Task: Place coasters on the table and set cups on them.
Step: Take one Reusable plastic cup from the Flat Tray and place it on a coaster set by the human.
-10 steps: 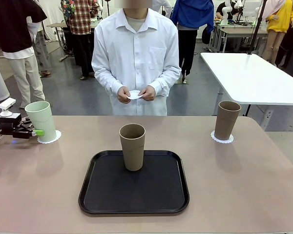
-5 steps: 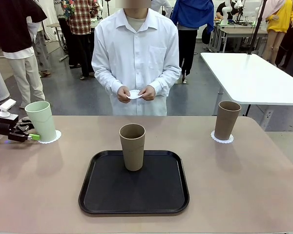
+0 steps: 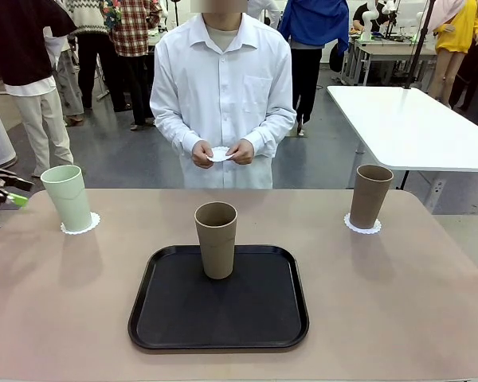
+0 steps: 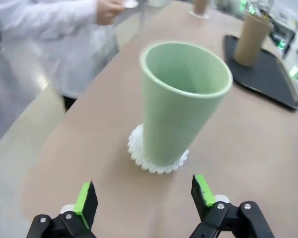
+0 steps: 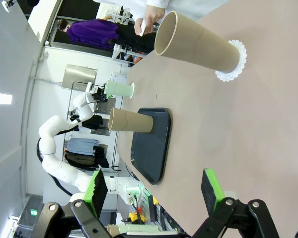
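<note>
The left tool [image 4: 144,196] is hanging near the left end of the bench [image 3: 398,302], its green pads [image 4: 86,198] spread wide with nothing between them, facing the mint cup [image 4: 181,104] close ahead. That cup is standing upright on the 1st coaster [image 4: 156,162], whose lacy rim is showing all round the base. The right tool [image 5: 154,193] is gaping too, empty, and looking across at a tan cup [image 5: 198,42] that is sitting on the 2nd coaster [image 5: 234,72] toward the bench's right end. Farther in, a 2nd tan cup [image 3: 216,239] is standing upright at the back of the black tray [image 3: 219,334], mid-bench. Beyond the far edge a person in a white shirt is holding the 3rd coaster [image 3: 219,154] in both hands [image 3: 201,153].
</note>
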You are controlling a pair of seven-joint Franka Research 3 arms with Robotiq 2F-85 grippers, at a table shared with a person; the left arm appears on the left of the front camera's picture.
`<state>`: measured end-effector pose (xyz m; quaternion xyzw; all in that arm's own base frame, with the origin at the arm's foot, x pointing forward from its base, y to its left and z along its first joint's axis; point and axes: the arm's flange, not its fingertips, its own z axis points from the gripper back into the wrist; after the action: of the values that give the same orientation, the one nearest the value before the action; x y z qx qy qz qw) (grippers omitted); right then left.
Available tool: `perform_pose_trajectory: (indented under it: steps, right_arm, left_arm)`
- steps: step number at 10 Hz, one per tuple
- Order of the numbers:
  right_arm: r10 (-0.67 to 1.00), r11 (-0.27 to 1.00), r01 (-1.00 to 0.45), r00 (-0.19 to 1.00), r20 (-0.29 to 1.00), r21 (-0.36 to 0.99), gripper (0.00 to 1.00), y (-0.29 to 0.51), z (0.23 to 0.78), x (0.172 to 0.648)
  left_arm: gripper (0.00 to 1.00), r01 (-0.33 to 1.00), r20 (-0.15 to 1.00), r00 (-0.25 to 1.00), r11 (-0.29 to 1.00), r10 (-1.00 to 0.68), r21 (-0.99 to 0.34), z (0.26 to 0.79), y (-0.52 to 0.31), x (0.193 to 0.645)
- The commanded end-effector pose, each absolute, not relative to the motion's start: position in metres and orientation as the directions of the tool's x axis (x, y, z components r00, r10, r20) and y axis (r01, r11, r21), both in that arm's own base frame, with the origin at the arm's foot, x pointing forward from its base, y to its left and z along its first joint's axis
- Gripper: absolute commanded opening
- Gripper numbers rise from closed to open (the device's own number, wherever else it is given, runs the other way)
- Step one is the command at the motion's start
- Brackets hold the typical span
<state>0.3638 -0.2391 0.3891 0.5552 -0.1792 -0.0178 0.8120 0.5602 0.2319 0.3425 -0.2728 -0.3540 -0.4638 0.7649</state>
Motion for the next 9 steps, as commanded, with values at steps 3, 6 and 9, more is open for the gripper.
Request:
perform_pose_trajectory:
  steps: [3, 6, 9]
  right_arm:
    - [-0.237, 0.382, -0.173, 0.931, 0.277, 0.908, 1.0, -0.238, 0.389, 0.365]
    - [-0.237, 0.382, -0.173, 0.931, 0.277, 0.908, 1.0, -0.238, 0.389, 0.365]
    - [-0.237, 0.382, -0.173, 0.931, 0.277, 0.908, 1.0, -0.238, 0.389, 0.365]
  left_arm:
    - [1.0, 0.712, 0.439, 0.675, 0.678, -0.592, -0.181, 0.436, 0.192, 0.522]
    - [1.0, 0.691, 0.294, 0.704, 0.719, -0.646, -0.074, 0.498, 0.146, 0.483]
    - [1.0, 0.722, 0.196, 0.665, 0.687, -0.721, 0.077, 0.518, 0.073, 0.458]
